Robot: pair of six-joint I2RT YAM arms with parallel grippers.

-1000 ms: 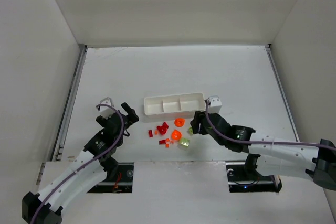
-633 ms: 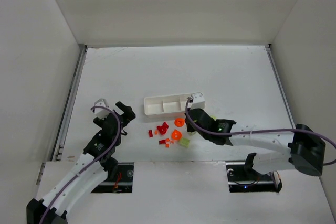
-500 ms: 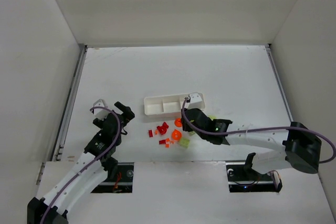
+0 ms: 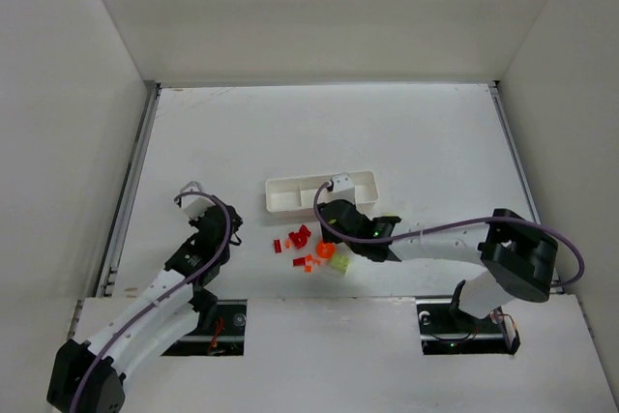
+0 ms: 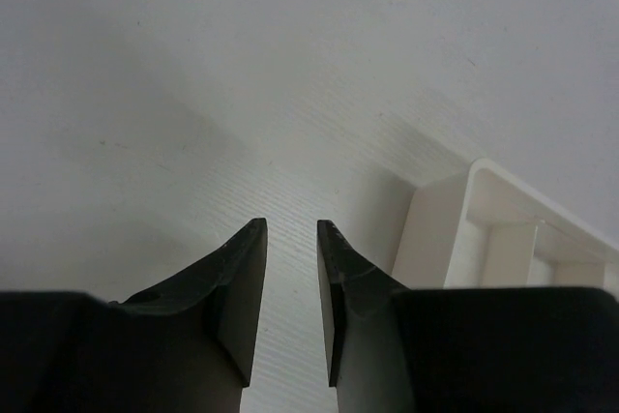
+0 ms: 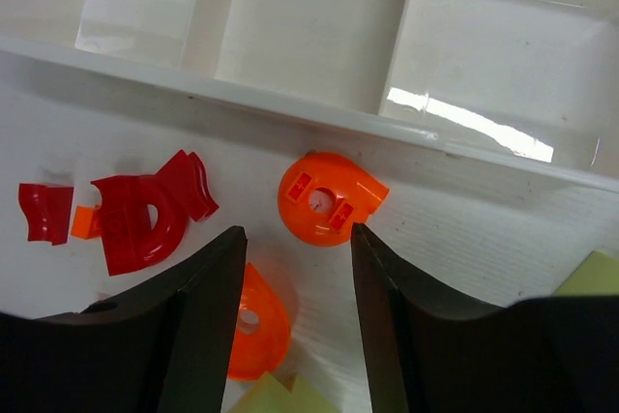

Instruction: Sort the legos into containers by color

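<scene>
The right tool (image 6: 296,231) is hovering with its fingers about half open, gripping nothing. A round orange lego (image 6: 329,200) is lying just ahead of the gap, on the tabletop (image 4: 406,132) beside the near wall of the white tray (image 6: 290,108). A second orange piece (image 6: 259,321), red curved pieces (image 6: 145,220) and a yellow-green brick (image 4: 340,262) are lying nearby, outside the 3 compartments. The left tool (image 5: 288,231) is pointing at bare tabletop left of the tray, its fingers a narrow gap apart, holding nothing.
</scene>
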